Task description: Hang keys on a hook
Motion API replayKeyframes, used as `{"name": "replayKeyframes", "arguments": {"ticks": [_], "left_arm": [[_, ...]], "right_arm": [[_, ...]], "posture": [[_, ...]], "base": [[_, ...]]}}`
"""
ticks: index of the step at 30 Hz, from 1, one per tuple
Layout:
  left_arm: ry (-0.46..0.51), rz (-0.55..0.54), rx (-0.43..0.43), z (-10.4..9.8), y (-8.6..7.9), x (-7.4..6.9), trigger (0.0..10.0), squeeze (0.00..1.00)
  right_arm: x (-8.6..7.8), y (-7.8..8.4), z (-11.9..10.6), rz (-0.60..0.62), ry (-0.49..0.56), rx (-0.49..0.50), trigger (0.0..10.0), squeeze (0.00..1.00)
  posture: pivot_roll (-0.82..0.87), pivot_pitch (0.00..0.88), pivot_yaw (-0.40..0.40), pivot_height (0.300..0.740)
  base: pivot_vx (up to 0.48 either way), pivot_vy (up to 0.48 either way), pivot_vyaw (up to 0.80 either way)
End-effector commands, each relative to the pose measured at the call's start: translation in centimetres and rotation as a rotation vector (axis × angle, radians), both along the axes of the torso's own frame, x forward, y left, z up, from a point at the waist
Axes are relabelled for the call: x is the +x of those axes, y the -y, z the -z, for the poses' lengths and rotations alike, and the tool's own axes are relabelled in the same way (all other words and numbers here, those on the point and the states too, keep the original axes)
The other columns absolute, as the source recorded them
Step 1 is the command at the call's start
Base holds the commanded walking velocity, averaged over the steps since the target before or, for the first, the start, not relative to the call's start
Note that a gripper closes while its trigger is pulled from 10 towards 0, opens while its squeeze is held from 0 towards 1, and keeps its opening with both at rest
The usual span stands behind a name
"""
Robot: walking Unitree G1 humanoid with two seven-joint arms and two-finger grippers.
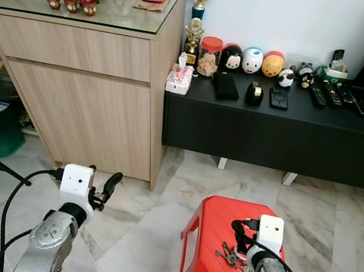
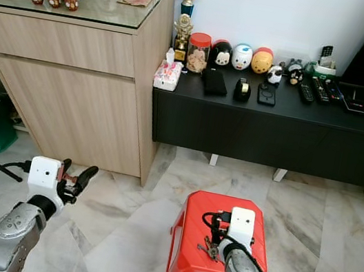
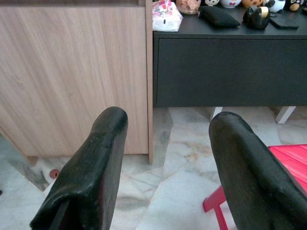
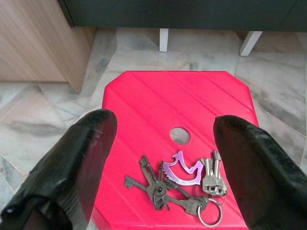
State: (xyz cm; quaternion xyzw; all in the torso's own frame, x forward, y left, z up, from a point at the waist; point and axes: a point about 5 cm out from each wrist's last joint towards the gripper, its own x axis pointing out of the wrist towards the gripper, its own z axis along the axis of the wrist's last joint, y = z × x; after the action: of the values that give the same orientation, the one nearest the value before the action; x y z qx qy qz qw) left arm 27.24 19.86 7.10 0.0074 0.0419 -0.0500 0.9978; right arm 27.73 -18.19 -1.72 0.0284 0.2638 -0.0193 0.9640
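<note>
red stool (image 4: 144,105) under keys (image 4: 175,184), between open right hand (image 4: 168,167) fingers

Two silver, rounded metal forearms end in white box-shaped wrist camera housings with small dark lenses; black cables loop from each. The left gripper (image 1: 104,191) and right gripper (image 4: 165,158) carry long, matte black, blunt-tipped fingers.
</note>
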Motion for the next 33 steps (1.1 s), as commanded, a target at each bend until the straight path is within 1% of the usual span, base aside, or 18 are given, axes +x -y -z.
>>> {"name": "replayKeyframes", "arguments": {"ticks": [1,13,14,16,25,33], "left_arm": [[-0.004,0.000,0.001,0.1,0.0,-0.1,10.0,0.00],[-0.005,0.001,0.001,0.1,0.0,-0.1,10.0,0.00],[-0.039,-0.013,-0.007,0.8,-0.5,0.2,10.0,0.00],[-0.054,-0.018,-0.011,1.2,-0.7,0.3,10.0,0.00],[-0.050,-0.031,-0.005,1.2,-0.9,0.5,10.0,0.00],[-0.049,-0.047,0.002,1.2,-1.2,0.6,10.0,0.00]], "right_arm": [[-0.2,0.1,0.1,0.006,-0.006,0.000,10.0,0.00],[-0.1,0.1,0.1,0.012,-0.002,0.005,10.0,0.00],[0.4,-0.2,-0.4,0.010,0.019,0.034,10.0,0.00],[0.6,-0.3,-0.5,0.007,0.027,0.042,10.0,0.00],[0.5,-0.2,-0.4,0.008,0.025,0.047,10.0,0.00],[0.6,-0.3,-0.5,-0.001,0.030,0.046,10.0,0.00]], "posture": [[0.00,0.000,0.000,0.740],[0.00,0.000,0.000,0.740],[0.20,0.116,-0.047,0.740],[0.20,0.115,-0.047,0.740],[0.20,0.102,-0.045,0.740],[0.20,0.110,-0.047,0.740]], "base": [[0.000,0.000,0.00],[0.000,0.000,0.00],[0.000,0.000,0.00],[0.000,0.000,0.00],[0.000,0.000,0.00],[0.000,0.000,0.00]]}}
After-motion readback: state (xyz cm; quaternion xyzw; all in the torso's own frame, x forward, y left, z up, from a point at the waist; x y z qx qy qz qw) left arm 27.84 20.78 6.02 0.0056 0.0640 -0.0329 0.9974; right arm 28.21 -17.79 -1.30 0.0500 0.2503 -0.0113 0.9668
